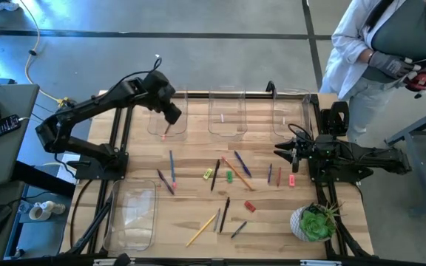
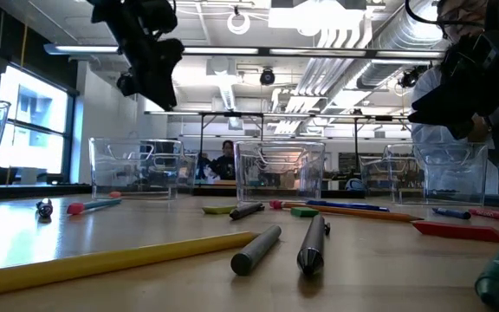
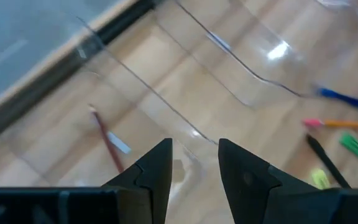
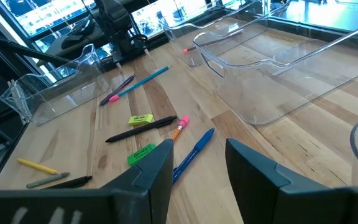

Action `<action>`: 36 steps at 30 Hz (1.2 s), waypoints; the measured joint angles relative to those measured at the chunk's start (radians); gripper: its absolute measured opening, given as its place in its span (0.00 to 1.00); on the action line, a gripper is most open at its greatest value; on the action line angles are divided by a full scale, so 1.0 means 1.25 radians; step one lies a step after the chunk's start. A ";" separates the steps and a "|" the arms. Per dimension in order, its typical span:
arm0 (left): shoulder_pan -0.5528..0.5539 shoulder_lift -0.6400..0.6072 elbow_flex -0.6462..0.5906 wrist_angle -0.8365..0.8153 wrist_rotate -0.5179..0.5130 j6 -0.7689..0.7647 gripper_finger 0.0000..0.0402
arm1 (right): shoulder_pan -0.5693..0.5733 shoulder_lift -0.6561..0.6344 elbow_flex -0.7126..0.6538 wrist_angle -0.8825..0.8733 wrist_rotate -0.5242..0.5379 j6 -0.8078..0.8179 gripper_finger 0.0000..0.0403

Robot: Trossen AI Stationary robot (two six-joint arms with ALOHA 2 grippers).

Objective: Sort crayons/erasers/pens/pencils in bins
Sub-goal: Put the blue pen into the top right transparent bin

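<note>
The left gripper [image 1: 170,116] hangs above the far-left bin [image 1: 168,111], the landmark here, its fingers [image 3: 157,171] spread with nothing between them. Inside that bin lies one pencil [image 3: 107,143], reddish, flat on the floor of the tray. To the right of that bin stand two more clear bins [image 1: 226,111] in a row along the far edge of the bench [image 1: 198,222]; the longer bin [image 1: 133,216] lies nearer than the landmark bin, by the front-left corner. Pens [image 1: 171,168], further pencils [image 1: 200,230], crayons [image 1: 249,206] and erasers [image 1: 228,176] lie scattered on the bench in front of the row. The right gripper [image 1: 285,153] waits low, far to the right of the landmark bin, fingers [image 4: 151,171] parted and empty. No writing on any item can be read.
</note>
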 joint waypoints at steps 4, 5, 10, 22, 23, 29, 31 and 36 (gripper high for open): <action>-0.047 -0.020 0.000 -0.021 0.006 0.015 0.29 | 0.000 0.000 0.000 0.000 0.000 0.000 0.35; -0.060 -0.023 0.000 -0.021 0.006 0.020 0.29 | 0.000 0.000 0.000 0.000 0.000 0.000 0.35; -0.137 -0.027 0.000 -0.021 0.002 0.021 0.29 | 0.000 0.000 0.000 0.000 0.000 0.000 0.35; -0.344 -0.026 -0.092 0.050 -0.074 -0.228 0.29 | 0.000 0.000 0.000 0.024 -0.001 0.139 0.35; -0.360 -0.026 -0.097 0.065 -0.075 -0.259 0.29 | 0.000 0.000 0.000 0.032 -0.001 0.184 0.35; -0.449 -0.026 -0.102 0.076 -0.126 -0.414 0.29 | 0.000 0.000 0.000 0.048 0.035 0.347 0.35; -0.475 -0.026 -0.102 0.075 -0.147 -0.473 0.29 | 0.000 0.000 0.000 0.048 0.031 0.353 0.35; -0.540 -0.026 -0.102 0.054 -0.181 -0.585 0.29 | 0.000 0.000 0.000 0.069 0.025 0.364 0.35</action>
